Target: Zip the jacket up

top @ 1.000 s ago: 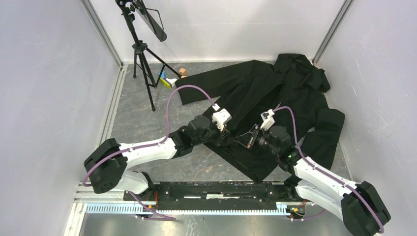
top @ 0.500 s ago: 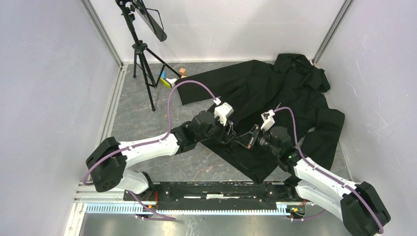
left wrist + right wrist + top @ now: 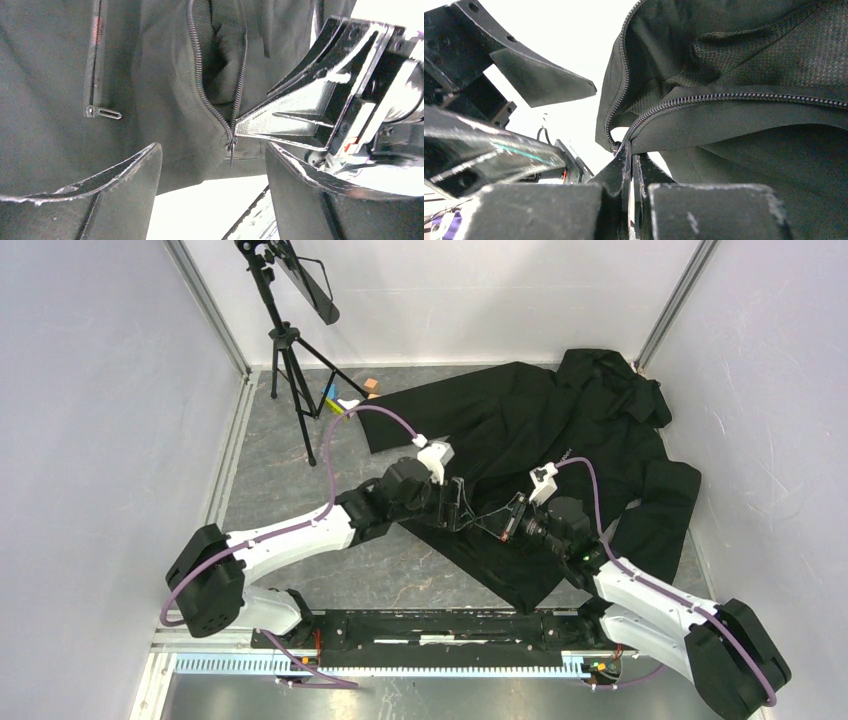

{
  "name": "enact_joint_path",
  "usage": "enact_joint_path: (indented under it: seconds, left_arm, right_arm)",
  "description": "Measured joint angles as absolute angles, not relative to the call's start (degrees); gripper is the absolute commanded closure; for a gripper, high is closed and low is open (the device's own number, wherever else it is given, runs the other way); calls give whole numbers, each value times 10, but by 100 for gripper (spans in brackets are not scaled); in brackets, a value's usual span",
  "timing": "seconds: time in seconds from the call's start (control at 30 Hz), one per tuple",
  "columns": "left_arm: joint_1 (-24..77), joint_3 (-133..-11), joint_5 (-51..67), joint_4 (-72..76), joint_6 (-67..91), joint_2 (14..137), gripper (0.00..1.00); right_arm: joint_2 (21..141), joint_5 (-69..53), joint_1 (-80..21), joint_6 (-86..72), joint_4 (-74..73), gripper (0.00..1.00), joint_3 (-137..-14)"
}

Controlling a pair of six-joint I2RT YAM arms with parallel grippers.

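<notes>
The black jacket [image 3: 570, 430] lies spread over the right half of the table, its front zipper [image 3: 197, 75] parted above the slider [image 3: 231, 145]. My right gripper [image 3: 630, 150] is shut on the jacket's lower edge at the foot of the zipper and holds it lifted off the table. It appears as bright metal [image 3: 285, 125] in the left wrist view. My left gripper [image 3: 212, 150] stands open on either side of the slider and its hanging pull tab, touching nothing. In the top view the two grippers [image 3: 462, 508] [image 3: 502, 525] meet tip to tip over the hem.
A black tripod [image 3: 290, 350] stands at the back left, with small coloured blocks [image 3: 345, 400] by its feet. A pocket zip pull [image 3: 102, 112] lies left of the front zipper. White walls close in the sides and a metal rail [image 3: 420, 625] runs along the near edge.
My left gripper has opened from shut and its wrist has shifted slightly back and to the left. The right gripper has kept its grip in the same place.
</notes>
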State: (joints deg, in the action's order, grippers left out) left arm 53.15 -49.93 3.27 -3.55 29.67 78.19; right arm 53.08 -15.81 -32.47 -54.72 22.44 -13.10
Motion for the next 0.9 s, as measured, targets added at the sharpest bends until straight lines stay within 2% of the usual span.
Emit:
enact_joint_path:
  seconds: [0.1,0.33,0.67,0.73,0.9]
  left_arm:
    - [508,-497,55,-36,331,771,19]
    - [491,-470,98,-11,377,759,27]
    - [491,-458,125,4,377,776,28]
    - [491,-455,130,4,377,783,32]
    - [491,-455,147,19,377,804,52]
  right_arm:
    - [534,-158,-324,-548,232,100,-126]
    - [537,-158,-324,-548,235,100,-123]
    - [538,-159,-324,-548,239,100,-123]
    - [538,-158,-324,-548,242,100,-123]
    - [538,-158,-324,-548,244,100,-123]
